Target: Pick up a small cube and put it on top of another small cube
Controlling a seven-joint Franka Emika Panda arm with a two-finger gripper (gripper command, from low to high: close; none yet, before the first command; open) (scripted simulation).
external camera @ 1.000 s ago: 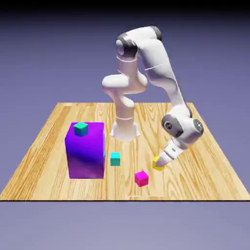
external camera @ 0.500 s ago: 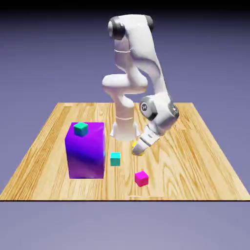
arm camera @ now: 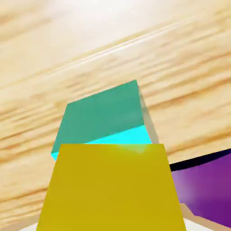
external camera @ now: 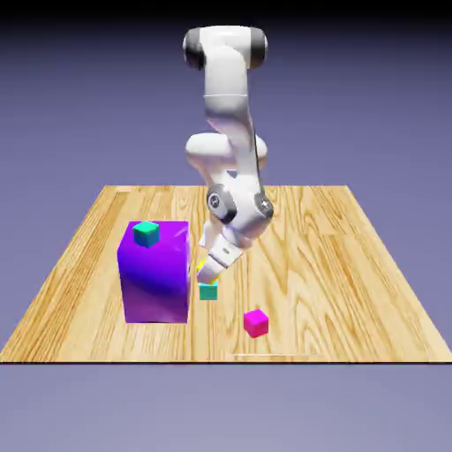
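Pincer (external camera: 210,275) of the white arm (external camera: 228,115) is clamped on the small yellow cube (external camera: 203,267), and it hangs low over the tabletop (external camera: 353,274), tilted down toward the exterior view's left. In the exterior view only a thin piece of yellow shows at the fingertips, directly above the turquoise-cyan cube (external camera: 208,292) and almost touching it; whether they really touch I cannot tell. In the hand view the yellow cube fills the lower middle and hides both fingers, and the turquoise-cyan cube lies just behind it on the wood. The big purple block (external camera: 155,271) stands close beside this cube, on the exterior view's left, and it carries a darker teal cube (external camera: 146,233) on its top. A magenta-pink cube (external camera: 256,322) rests alone nearer the front edge of the tabletop.
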